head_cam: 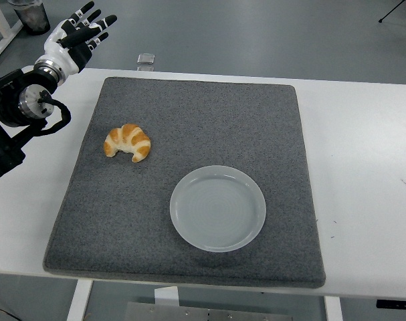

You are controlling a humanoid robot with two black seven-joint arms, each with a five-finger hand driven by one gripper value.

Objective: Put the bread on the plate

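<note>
Croissant (pixel 128 142) lies on the grey mat (pixel 189 114), up and left of the empty plate (pixel 218 208), apart from it.

My left hand (pixel 79 35) is raised past the table's (pixel 363 147) far left corner, fingers spread and loose, holding nothing, well away from the croissant. My forearm runs off the left edge of the picture, so its upper part is cut off.

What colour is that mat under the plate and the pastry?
Dark grey, with a speckled felt-like look. The mat shows best in the head view, the only one here.
</note>
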